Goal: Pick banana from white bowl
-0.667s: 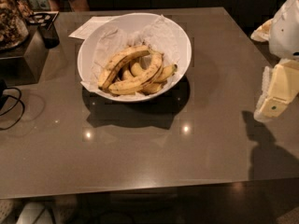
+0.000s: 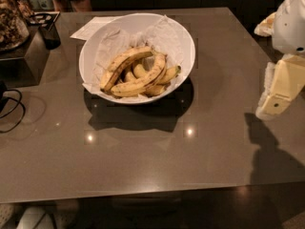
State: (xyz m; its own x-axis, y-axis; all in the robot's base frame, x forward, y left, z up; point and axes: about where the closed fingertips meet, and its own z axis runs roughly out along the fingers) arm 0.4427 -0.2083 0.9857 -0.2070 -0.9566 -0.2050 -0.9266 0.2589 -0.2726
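The white bowl, lined with crumpled white paper, stands on the grey table at centre-left. Several bananas lie in it. The long speckled yellow banana curves along the front of the pile. An equally long banana with a dark edge stripe lies just behind it. Shorter bananas lie under and beside them. My gripper, a cream-coloured piece under the white arm, hangs over the table's right edge, well to the right of the bowl and apart from it.
A dark box stands at the left with a black cup beside it and a jar of brown items on top. A black cable loops at the left edge. A paper sheet lies behind the bowl.
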